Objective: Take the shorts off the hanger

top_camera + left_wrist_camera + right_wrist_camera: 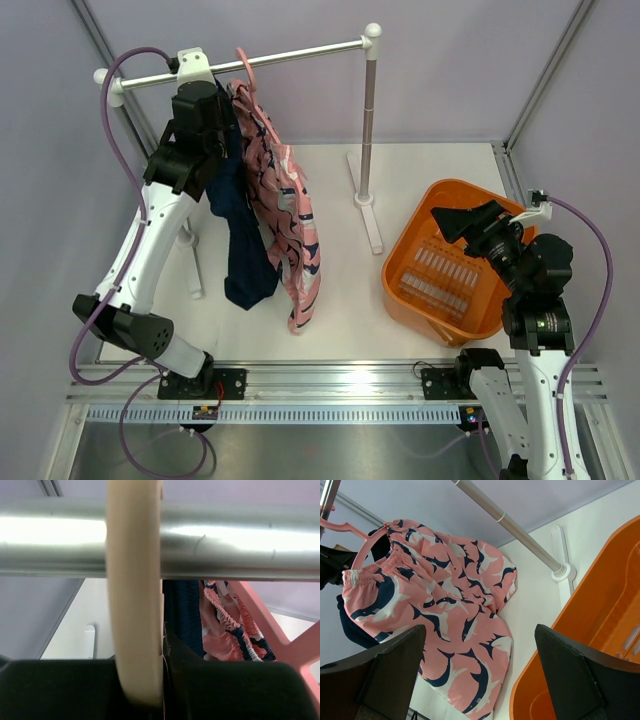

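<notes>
A rack's metal rail [290,55] carries two hangers. A cream hanger hook [134,580] loops over the rail [225,540], with dark navy shorts [240,240] hanging below it. A pink hanger [247,70] beside it holds pink shark-print shorts [290,220], which also show in the right wrist view [445,610]. My left gripper [145,690] is up at the rail [197,85], shut on the cream hook. My right gripper [450,222] is open and empty over the orange basket, its jaws [480,675] facing the pink shorts from a distance.
An orange basket [410,255] sits at the right of the table; its rim [600,610] is well below my right gripper. The rack's right post [368,120] and its foot [372,225] stand between the shorts and the basket. Grey walls enclose the back and sides.
</notes>
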Robot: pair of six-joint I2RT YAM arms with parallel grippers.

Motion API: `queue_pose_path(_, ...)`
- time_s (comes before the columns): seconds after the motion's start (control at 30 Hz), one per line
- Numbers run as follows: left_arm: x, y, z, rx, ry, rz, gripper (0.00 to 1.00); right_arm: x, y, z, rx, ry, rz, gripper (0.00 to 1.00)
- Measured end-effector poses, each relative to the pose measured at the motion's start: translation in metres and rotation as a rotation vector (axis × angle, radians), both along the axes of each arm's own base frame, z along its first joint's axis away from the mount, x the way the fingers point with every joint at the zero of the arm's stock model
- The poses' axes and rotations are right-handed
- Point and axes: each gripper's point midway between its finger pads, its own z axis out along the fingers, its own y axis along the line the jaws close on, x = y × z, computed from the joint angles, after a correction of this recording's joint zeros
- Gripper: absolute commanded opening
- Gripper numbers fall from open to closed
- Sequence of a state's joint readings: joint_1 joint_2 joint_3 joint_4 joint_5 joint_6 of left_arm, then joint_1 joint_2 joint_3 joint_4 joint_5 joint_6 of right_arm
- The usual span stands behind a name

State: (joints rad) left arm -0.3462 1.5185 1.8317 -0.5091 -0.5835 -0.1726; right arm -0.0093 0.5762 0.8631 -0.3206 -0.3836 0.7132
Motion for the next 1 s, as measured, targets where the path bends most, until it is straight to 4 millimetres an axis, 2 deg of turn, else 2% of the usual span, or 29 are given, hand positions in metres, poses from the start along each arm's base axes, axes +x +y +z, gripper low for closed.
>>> queue_pose_path(0.17, -0.006, 0.001, 0.005, 0.012, 0.018, -0.007, 0.0, 0.0, 0.0, -0.001, -0.006, -0.001, 0.004, 1.0)
queue_pose_path(0.37, -0.02, -0.004, 0.034, 0.008, -0.02, -0.039, 0.0, 0.004, 0.0, -0.005, -0.02, 0.01, 0.006, 0.99)
queue_pose_path(0.5, -0.039, -0.007, 0.055, -0.004, -0.042, -0.065, 0.0, 0.006, 0.0, -0.007, -0.027, 0.016, 0.01, 1.0)
queue_pose_path(0.6, -0.063, -0.004, 0.064, -0.02, -0.056, -0.08, 0.0, 0.005, 0.004, -0.009, -0.034, 0.019, 0.033, 0.99)
queue_pose_path(0.67, -0.082, -0.001, 0.061, -0.037, -0.06, -0.098, 0.0, 0.004, 0.007, -0.01, -0.042, 0.021, 0.059, 0.99)
queue_pose_path(0.8, -0.12, -0.001, 0.043, -0.064, -0.029, -0.164, 0.0, 0.001, 0.015, -0.012, -0.061, 0.02, 0.117, 0.99)
queue_pose_path(1.0, -0.167, -0.018, 0.008, -0.099, 0.041, -0.324, 0.0, -0.011, 0.025, -0.002, -0.089, -0.011, 0.196, 0.99)
